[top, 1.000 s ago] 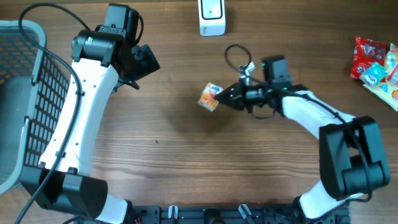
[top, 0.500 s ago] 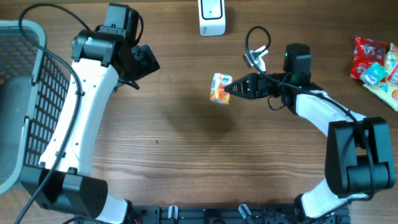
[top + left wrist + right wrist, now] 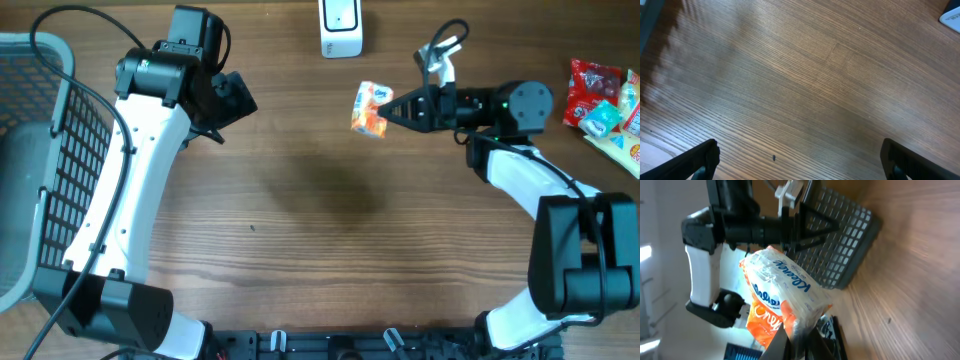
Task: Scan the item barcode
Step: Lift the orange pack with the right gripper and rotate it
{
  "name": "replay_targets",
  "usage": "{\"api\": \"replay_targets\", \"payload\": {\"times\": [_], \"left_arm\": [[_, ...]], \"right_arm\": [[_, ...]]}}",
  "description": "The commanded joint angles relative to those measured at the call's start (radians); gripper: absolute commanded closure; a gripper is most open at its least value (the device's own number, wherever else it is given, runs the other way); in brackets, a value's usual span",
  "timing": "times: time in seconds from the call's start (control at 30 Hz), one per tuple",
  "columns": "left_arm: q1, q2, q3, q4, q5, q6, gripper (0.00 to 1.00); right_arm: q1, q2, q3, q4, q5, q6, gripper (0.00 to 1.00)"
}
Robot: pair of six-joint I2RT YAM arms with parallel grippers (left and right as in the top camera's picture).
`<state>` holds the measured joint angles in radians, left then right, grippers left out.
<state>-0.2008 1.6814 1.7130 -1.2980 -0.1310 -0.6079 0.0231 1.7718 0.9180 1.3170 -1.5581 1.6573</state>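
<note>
The item is a small orange and white tissue pack [image 3: 370, 108], held off the table by its edge in my right gripper [image 3: 389, 110], which is shut on it. It hangs just right of and below the white barcode scanner [image 3: 340, 28] at the far edge. In the right wrist view the pack [image 3: 777, 290] fills the middle, pinched at its seam by the right gripper [image 3: 798, 336]. My left gripper [image 3: 238, 100] hovers at the far left, open, and the left wrist view shows only bare wood between its fingertips [image 3: 702, 159].
A grey wire basket [image 3: 40, 150] stands at the left edge and also shows in the right wrist view as the basket [image 3: 845, 225]. Several snack packets [image 3: 605, 105] lie at the far right. The wooden table [image 3: 330, 230] fills the rest.
My right gripper has carried the pack up and to the right, from the table's middle toward the scanner. The left arm has not moved.
</note>
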Motion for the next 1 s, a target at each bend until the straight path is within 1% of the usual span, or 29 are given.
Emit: {"api": "replay_targets", "payload": {"times": [0.0, 0.03, 0.1, 0.23, 0.27, 0.3, 0.33, 0.4, 0.47, 0.5, 0.57, 0.67, 0.87, 0.9, 0.97], "left_arm": [[0.002, 0.003, 0.006, 0.002, -0.012, -0.013, 0.0], [0.002, 0.003, 0.006, 0.002, -0.012, -0.013, 0.0], [0.002, 0.003, 0.006, 0.002, -0.012, -0.013, 0.0], [0.002, 0.003, 0.006, 0.002, -0.012, -0.013, 0.0], [0.002, 0.003, 0.006, 0.024, -0.014, -0.013, 0.0], [0.002, 0.003, 0.006, 0.064, -0.015, -0.013, 0.0], [0.002, 0.003, 0.006, 0.072, -0.016, -0.013, 0.0], [0.002, 0.003, 0.006, 0.072, -0.016, -0.013, 0.0], [0.002, 0.003, 0.006, 0.072, -0.016, -0.013, 0.0], [0.002, 0.003, 0.006, 0.071, -0.016, -0.013, 0.0], [0.002, 0.003, 0.006, 0.071, -0.016, -0.013, 0.0], [0.002, 0.003, 0.006, 0.074, -0.013, -0.013, 0.0], [0.002, 0.004, 0.006, 0.087, -0.009, -0.013, 0.0], [0.002, 0.004, 0.006, 0.087, -0.009, -0.013, 0.0], [0.002, 0.004, 0.006, 0.087, -0.009, -0.013, 0.0]], "right_arm": [[-0.057, -0.006, 0.008, 0.006, -0.029, -0.074, 0.96], [-0.062, -0.006, 0.008, 0.005, -0.061, -0.119, 0.96], [-0.061, -0.006, 0.003, 0.007, -0.063, -0.167, 0.96], [-0.019, -0.006, 0.003, 0.007, -0.062, -0.166, 0.96], [-0.001, -0.006, 0.003, 0.007, -0.062, -0.164, 0.96], [0.012, -0.006, 0.004, 0.007, -0.063, -0.133, 0.96], [0.013, -0.006, 0.004, 0.01, -0.063, -0.073, 0.96], [0.011, -0.006, 0.007, 0.076, -0.063, 0.022, 0.96], [0.002, -0.006, 0.02, 0.155, -0.057, 0.069, 0.96], [-0.005, -0.006, 0.031, 0.165, -0.055, 0.1, 0.96], [-0.005, -0.006, 0.043, 0.165, -0.055, 0.116, 0.96], [-0.005, -0.006, 0.044, 0.194, -0.06, 0.063, 0.96], [-0.005, -0.006, 0.044, 0.152, -0.06, 0.066, 0.96], [-0.005, -0.006, 0.044, 0.099, -0.058, 0.1, 0.96], [-0.005, -0.006, 0.044, -0.032, -0.056, 0.104, 0.96]]}}
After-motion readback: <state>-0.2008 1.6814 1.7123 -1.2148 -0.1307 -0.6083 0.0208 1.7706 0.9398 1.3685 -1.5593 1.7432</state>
